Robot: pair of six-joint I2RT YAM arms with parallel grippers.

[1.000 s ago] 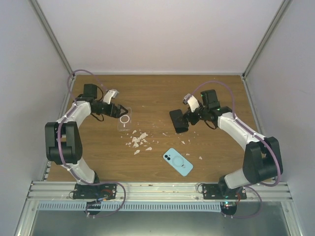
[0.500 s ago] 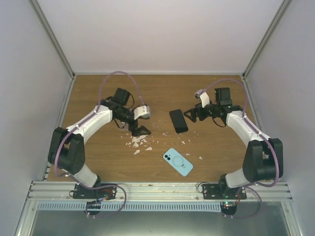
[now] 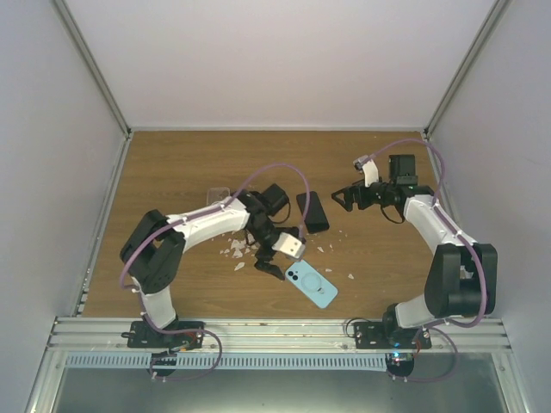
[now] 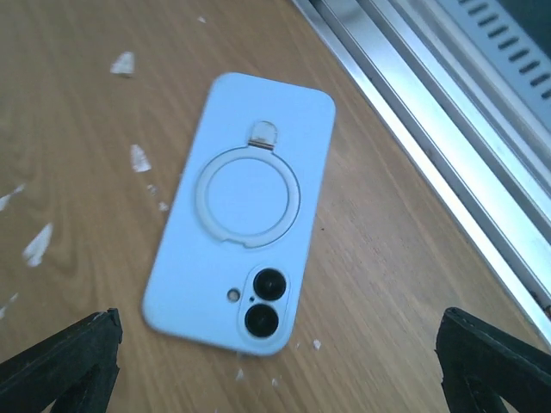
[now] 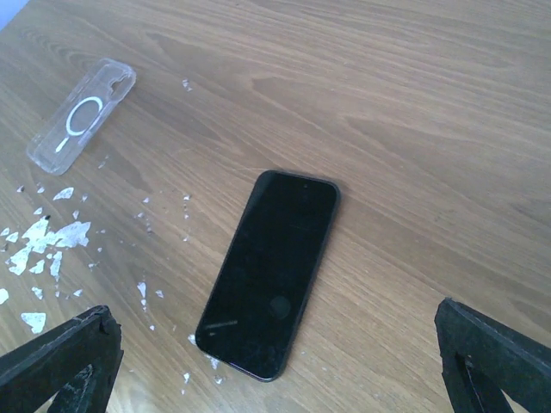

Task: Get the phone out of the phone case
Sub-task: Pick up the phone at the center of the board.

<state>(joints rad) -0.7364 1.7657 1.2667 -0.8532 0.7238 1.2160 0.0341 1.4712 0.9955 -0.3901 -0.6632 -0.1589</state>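
A light blue phone case (image 3: 311,284) with a phone in it lies back up on the wooden table, near the front centre. It fills the left wrist view (image 4: 245,215), ring holder and two camera lenses showing. My left gripper (image 3: 275,260) is open and empty, just left of its camera end (image 4: 275,379). A bare black phone (image 3: 312,211) lies screen up at mid-table (image 5: 271,271). My right gripper (image 3: 343,200) is open and empty, a little to the right of it (image 5: 275,379). An empty clear case (image 3: 218,196) lies at the left (image 5: 82,125).
White flakes (image 3: 241,246) are scattered between the clear case and the blue case (image 5: 52,237). The metal rail (image 4: 448,172) of the table's front edge runs close beside the blue case. White walls enclose the table.
My left arm has swung from the clear case at the far left to the blue case at the front centre. My right gripper has drawn back to the right from the black phone.
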